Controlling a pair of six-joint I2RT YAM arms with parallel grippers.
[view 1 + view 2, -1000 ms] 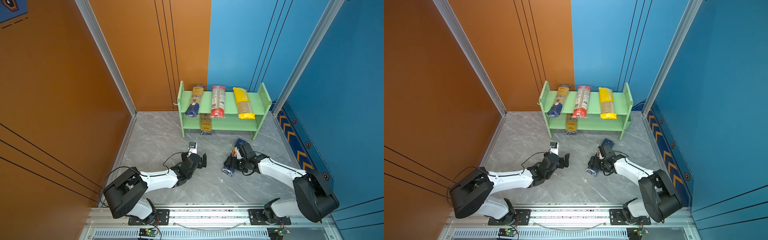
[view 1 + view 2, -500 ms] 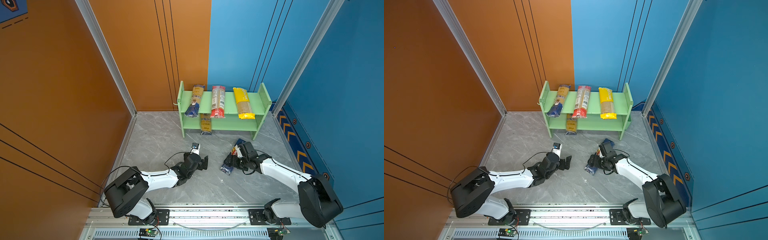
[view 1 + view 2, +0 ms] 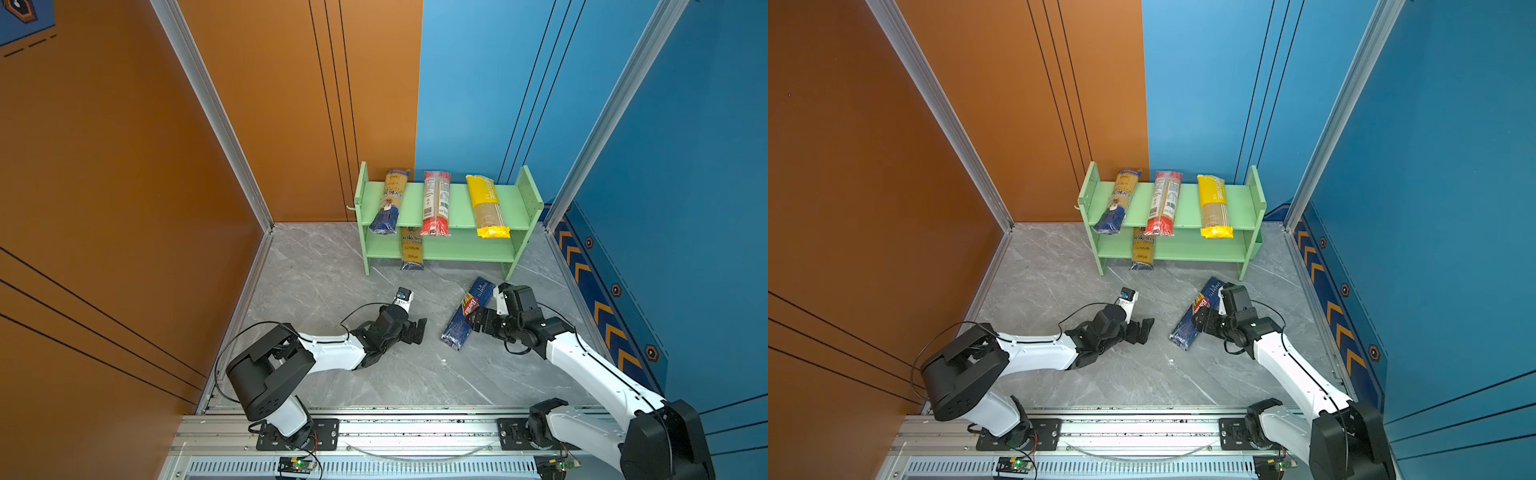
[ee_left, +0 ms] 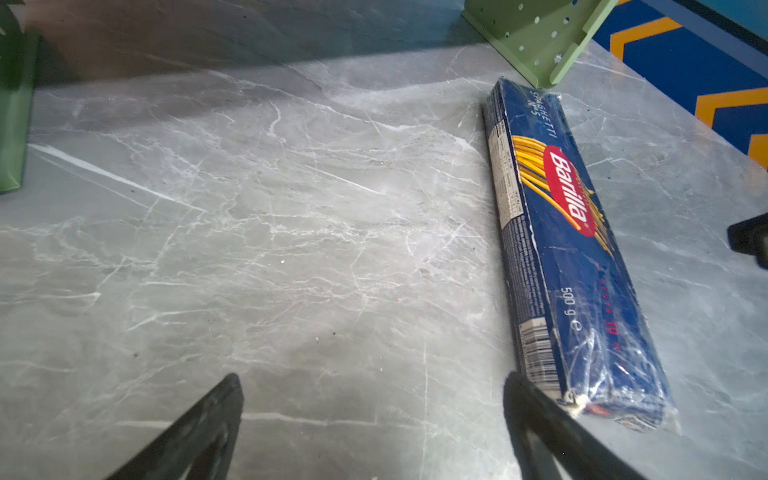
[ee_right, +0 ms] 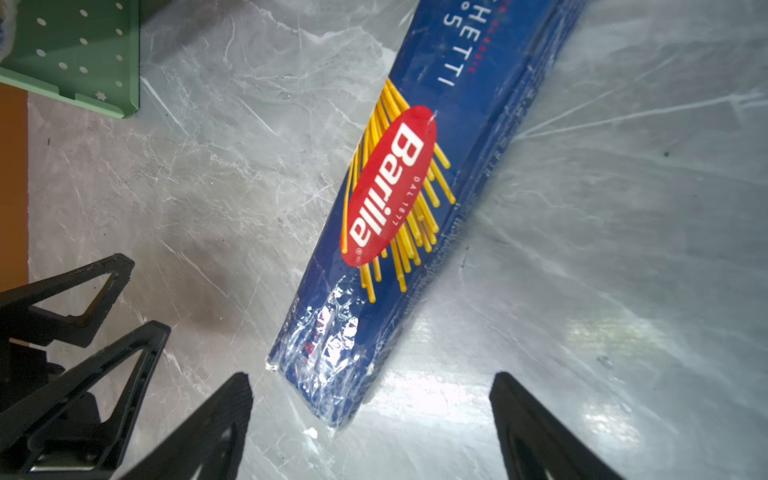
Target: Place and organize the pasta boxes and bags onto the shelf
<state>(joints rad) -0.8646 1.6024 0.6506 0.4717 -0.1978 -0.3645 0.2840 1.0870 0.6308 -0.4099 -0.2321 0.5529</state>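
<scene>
The dark blue Barilla pack (image 3: 465, 316) (image 3: 1196, 316) lies slanted on the floor in front of the shelf (image 3: 459, 199) (image 3: 1187, 203). My right gripper (image 3: 478, 322) (image 5: 372, 378) is open at the pack's (image 5: 415, 187) right side, not touching it. My left gripper (image 3: 419, 330) (image 4: 374, 382) is open and empty, just left of the pack (image 4: 569, 249). The top tier holds an ankara bag (image 3: 388, 203), a red-ended clear bag (image 3: 435, 203) and a yellow bag (image 3: 486, 208). A second ankara bag (image 3: 411, 249) sits on the lower tier.
Orange wall panels close the left side and blue ones the right. A blue strip with orange chevrons (image 3: 602, 316) runs along the right floor edge. The shelf's right leg (image 4: 536, 37) stands close to the pack's far end. Grey marble floor (image 3: 332, 282) lies between the arms and the shelf.
My right gripper has drawn back to the right off the Barilla pack, uncovering its label. My left gripper has shifted a little to the right, toward the pack.
</scene>
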